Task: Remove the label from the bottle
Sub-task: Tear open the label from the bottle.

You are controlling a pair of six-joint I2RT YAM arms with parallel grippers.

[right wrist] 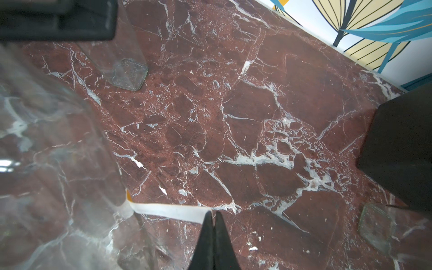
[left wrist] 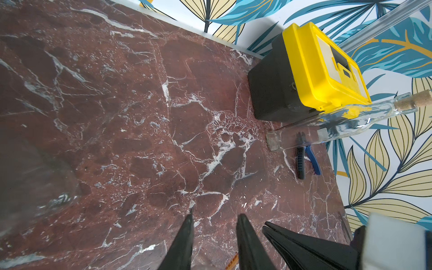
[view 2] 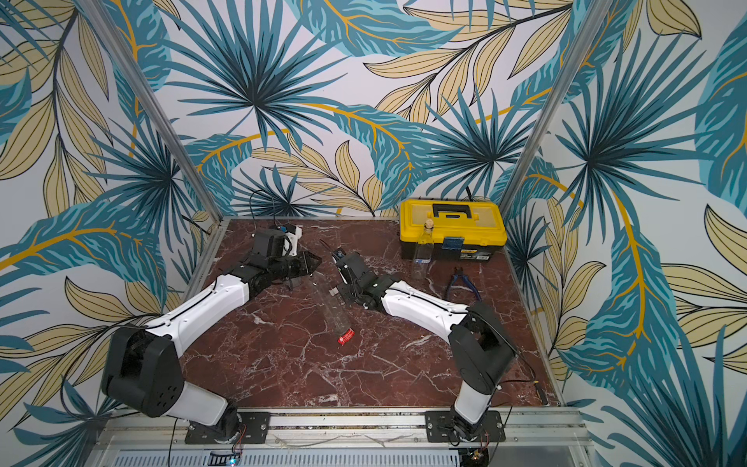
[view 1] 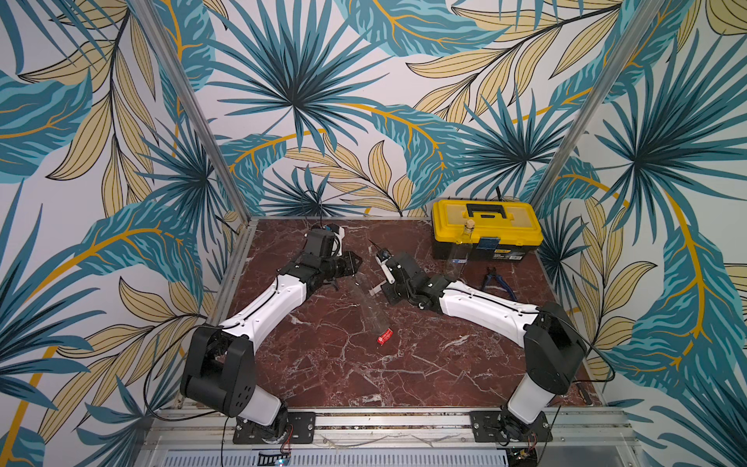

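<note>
A clear glass bottle (view 1: 370, 307) with a red piece of label slants between my two arms in both top views, base end down. My left gripper (view 1: 357, 263) is shut on the bottle's upper end. In the left wrist view its fingers (left wrist: 187, 236) stand apart with clear glass between them. My right gripper (right wrist: 212, 214) is shut on a white label (right wrist: 168, 211). The label runs as a strip from the fingertips back to the blurred bottle side (right wrist: 58, 163), where an orange edge still clings.
A yellow and black toolbox (view 1: 485, 226) stands at the back right. In front of it stands a second clear bottle with a cork (view 1: 461, 250). Blue-handled pliers (view 1: 495, 281) lie beside that bottle. Patterned walls and metal posts close in the table.
</note>
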